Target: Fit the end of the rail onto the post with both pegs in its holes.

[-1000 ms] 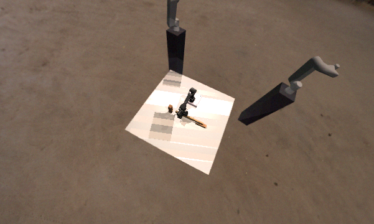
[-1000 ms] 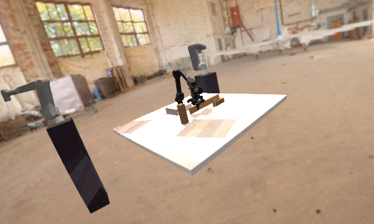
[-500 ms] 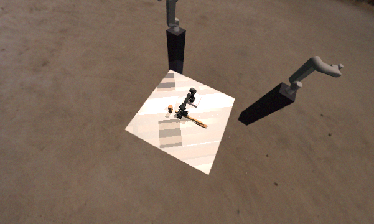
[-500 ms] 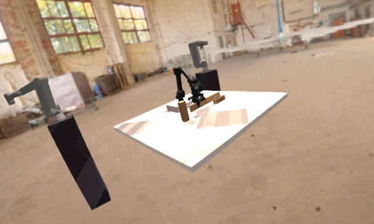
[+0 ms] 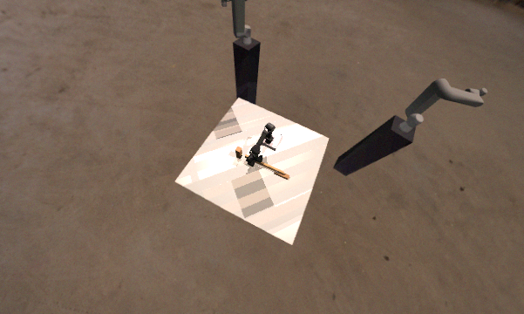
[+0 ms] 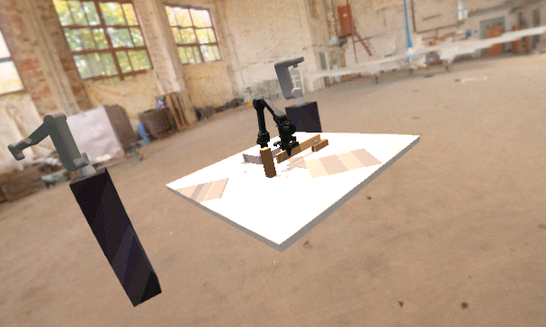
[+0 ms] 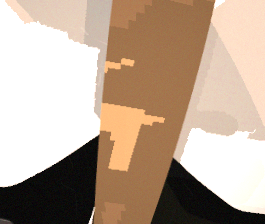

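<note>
A long wooden rail (image 5: 270, 168) (image 6: 302, 148) (image 7: 157, 96) lies across the white table (image 5: 283, 218) (image 6: 300, 204). Its far end rests at the low footboard block (image 5: 284, 175) (image 6: 320, 144). My gripper (image 5: 251, 160) (image 6: 291, 148) is shut on the rail near its near end and holds that end a little above the table. A short upright wooden post (image 5: 239, 152) (image 6: 268, 162) stands just beyond the rail's near end, with a small gap between them. The pegs and holes are too small to make out. In the wrist view the rail fills the middle, between my dark fingers.
Two dark pillars with grey camera arms stand off the table in the top view, one behind (image 5: 246, 65) and one to the right (image 5: 377, 144). Grey and tan striped patches (image 5: 253, 194) (image 6: 341, 163) mark the table top.
</note>
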Available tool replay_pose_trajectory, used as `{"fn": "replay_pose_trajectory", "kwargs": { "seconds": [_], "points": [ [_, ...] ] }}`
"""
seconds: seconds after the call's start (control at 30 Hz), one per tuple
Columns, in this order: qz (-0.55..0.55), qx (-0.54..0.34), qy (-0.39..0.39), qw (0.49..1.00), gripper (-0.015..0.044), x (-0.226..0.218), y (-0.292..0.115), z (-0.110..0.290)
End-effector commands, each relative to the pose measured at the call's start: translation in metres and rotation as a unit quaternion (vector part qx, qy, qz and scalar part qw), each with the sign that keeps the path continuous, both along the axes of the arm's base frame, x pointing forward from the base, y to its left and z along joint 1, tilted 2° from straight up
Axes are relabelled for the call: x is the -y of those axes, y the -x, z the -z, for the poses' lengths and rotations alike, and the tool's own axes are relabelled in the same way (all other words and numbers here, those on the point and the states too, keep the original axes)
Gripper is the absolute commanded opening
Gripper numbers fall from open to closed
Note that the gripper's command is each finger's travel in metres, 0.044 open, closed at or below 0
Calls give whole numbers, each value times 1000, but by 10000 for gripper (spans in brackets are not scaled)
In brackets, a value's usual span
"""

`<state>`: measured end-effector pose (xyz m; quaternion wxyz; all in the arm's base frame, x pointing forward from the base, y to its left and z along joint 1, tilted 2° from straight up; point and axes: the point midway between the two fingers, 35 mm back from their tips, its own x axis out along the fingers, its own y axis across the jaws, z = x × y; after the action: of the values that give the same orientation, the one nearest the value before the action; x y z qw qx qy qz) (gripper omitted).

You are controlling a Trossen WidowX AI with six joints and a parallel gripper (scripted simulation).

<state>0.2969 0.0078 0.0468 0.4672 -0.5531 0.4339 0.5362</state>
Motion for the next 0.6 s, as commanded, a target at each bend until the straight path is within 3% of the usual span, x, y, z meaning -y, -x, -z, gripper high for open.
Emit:
{"fn": "replay_pose_trajectory", "kwargs": {
  "seconds": [0.0,0.57],
  "points": [
    [-2,1,-1,1000,0,2,-1,-1],
    [-2,1,0,1000,0,7,-2,-1]
  ]
}}
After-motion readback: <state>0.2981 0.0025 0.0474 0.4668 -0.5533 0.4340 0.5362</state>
